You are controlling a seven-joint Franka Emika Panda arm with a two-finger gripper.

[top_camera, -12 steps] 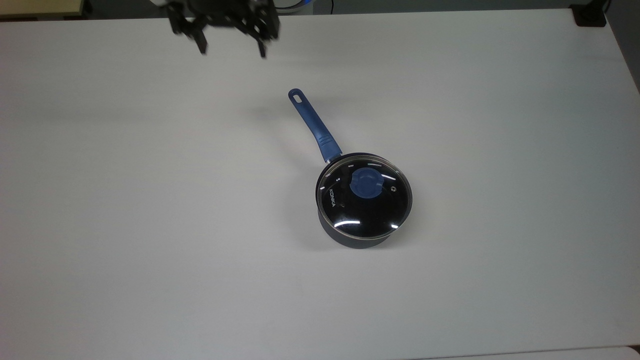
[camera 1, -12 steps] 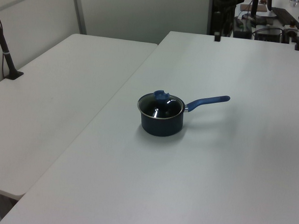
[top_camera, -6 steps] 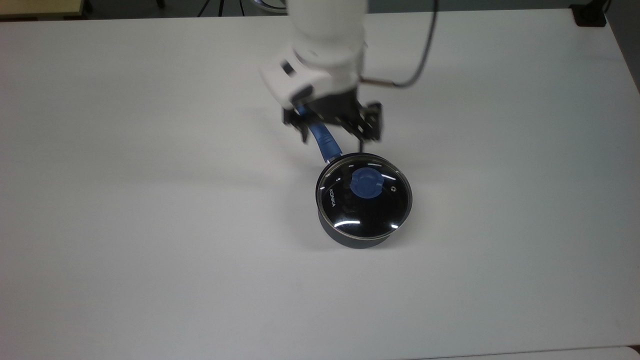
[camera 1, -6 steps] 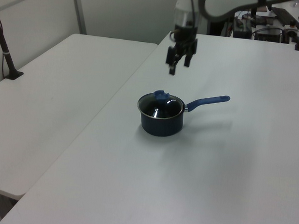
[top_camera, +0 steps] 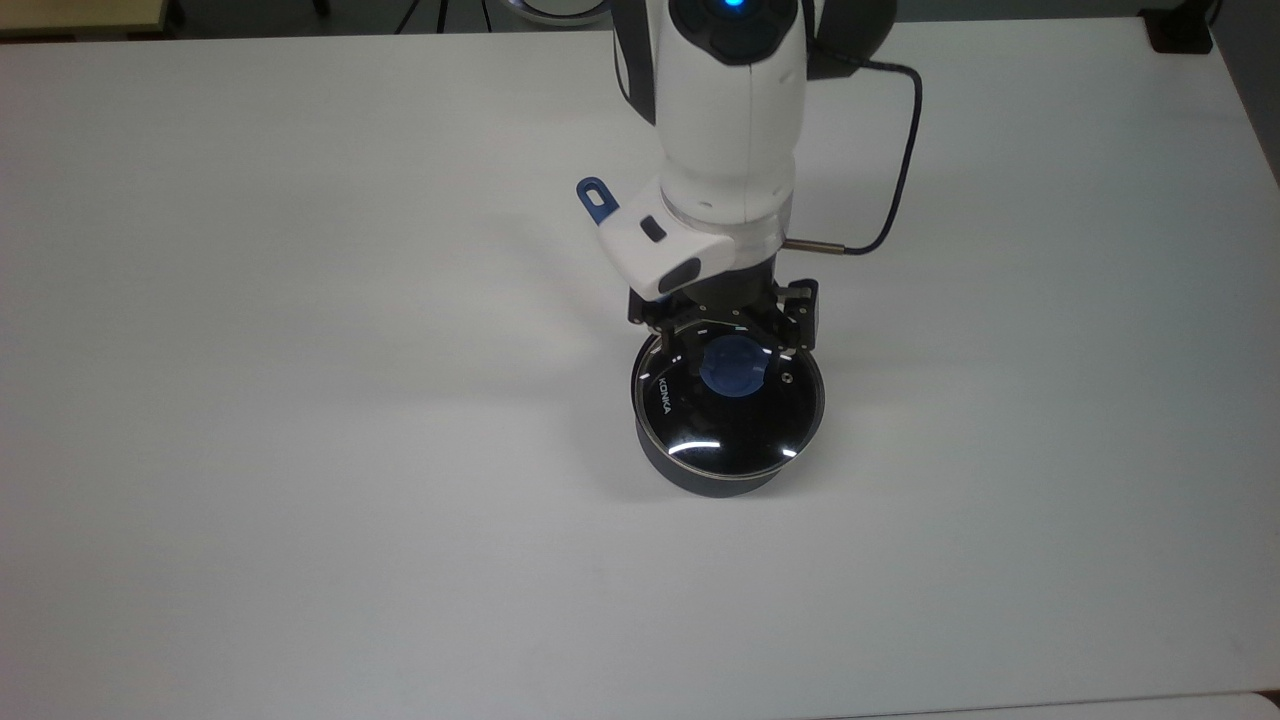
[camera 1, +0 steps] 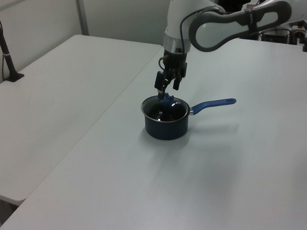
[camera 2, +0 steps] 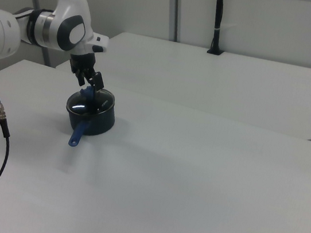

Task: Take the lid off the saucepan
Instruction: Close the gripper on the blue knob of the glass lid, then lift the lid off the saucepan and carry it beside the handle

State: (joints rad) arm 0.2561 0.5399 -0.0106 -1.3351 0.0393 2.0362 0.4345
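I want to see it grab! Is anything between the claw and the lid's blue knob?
No, nothing: in the left view the open claw hangs just above the knob.

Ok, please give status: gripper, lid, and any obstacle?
Gripper open, above the knob. Lid seated on saucepan. Nothing in the way.

Heads up: in the top view the arm point(top_camera: 727, 120) covers most of your saucepan's handle point(top_camera: 594, 199), so just the end with the hole pokes out. The arm is cut off by the upper edge. The KONKA lettering point(top_camera: 663, 395) is unreadable in the left view.
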